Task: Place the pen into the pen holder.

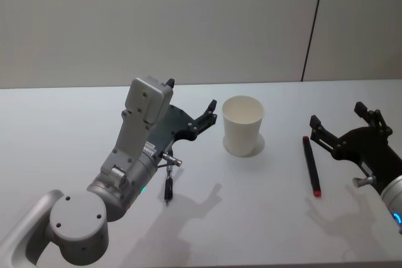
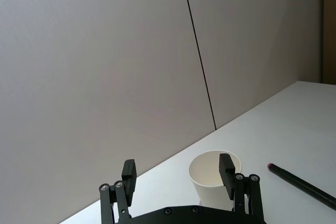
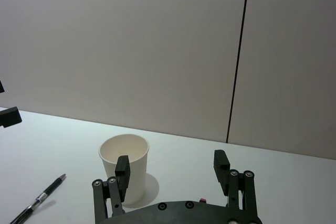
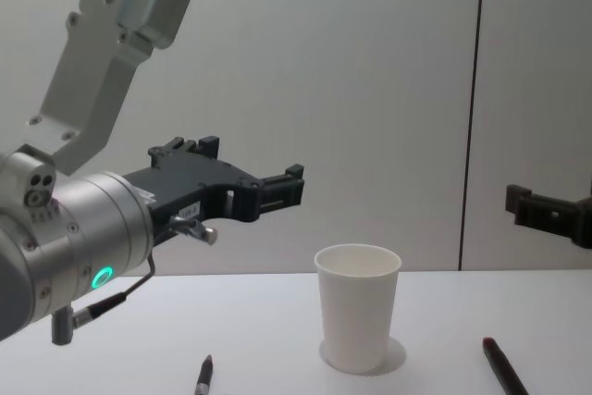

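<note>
1. While the black pen (image 1: 168,188) and red-tipped pen (image 1: 311,166) lie on the table (image 1: 251,224), nothing is grasped: the left gripper (image 2: 177,171) and right gripper (image 1: 336,113) hover with fingers apart.
2. Next, probably, the right gripper must descend onto the red-tipped pen, right of the pen holder (image 1: 243,127).
</note>
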Action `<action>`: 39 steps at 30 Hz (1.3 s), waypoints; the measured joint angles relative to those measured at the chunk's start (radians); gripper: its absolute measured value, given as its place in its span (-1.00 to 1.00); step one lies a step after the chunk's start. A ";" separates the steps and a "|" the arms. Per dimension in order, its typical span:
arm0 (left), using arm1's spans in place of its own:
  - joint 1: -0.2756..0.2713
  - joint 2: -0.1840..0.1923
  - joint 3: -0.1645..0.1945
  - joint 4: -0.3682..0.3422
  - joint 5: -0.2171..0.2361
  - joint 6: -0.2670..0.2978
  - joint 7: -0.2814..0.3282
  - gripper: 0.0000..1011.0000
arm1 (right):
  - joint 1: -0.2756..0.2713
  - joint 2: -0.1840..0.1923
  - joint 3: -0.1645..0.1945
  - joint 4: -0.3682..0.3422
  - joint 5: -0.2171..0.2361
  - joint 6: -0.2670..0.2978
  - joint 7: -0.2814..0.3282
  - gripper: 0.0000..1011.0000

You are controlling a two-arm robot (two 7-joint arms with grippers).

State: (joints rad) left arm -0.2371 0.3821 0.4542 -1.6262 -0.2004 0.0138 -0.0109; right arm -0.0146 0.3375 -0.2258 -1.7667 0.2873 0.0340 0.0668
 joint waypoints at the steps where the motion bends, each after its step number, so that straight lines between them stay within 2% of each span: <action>1: 0.000 0.000 0.000 0.000 0.000 0.000 0.000 0.99 | 0.000 0.000 0.000 0.000 0.000 0.000 0.000 0.98; 39: 0.000 0.000 0.000 0.000 0.000 0.000 0.000 0.99 | 0.007 -0.007 0.000 0.003 -0.001 0.005 -0.003 0.98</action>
State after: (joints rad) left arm -0.2371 0.3821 0.4542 -1.6262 -0.2003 0.0139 -0.0109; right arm -0.0072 0.3308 -0.2258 -1.7642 0.2865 0.0394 0.0638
